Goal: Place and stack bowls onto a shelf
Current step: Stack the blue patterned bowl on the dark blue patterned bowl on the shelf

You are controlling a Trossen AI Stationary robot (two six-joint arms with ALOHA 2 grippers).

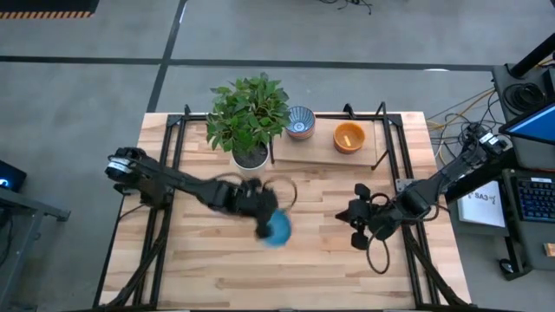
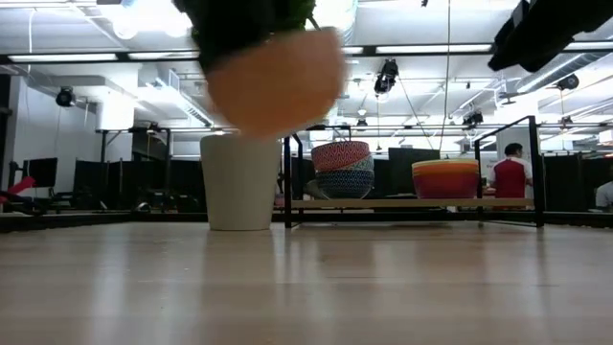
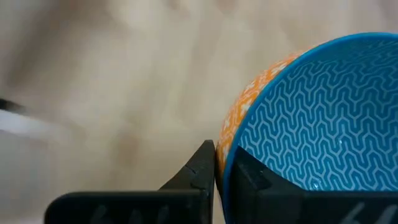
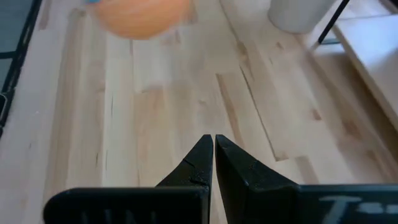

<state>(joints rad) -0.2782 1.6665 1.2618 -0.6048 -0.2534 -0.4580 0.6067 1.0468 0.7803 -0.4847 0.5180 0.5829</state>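
Your left gripper (image 1: 264, 217) clamps the rim of the orange patterned bowl (image 3: 311, 118) with the blue inside, lifted above mid-table. Your right gripper (image 4: 213, 149), fingers pressed together and holding nothing, waits over the table's right side. On the shelf (image 1: 316, 149) sit 2 bowl stacks (image 2: 342, 169), beside the white plant pot (image 2: 239, 182).

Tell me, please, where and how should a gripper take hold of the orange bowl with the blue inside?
On its thin rim, from above: one finger inside, one outside. The left gripper holds the bowl this way; its round wall offers no other narrow edge.
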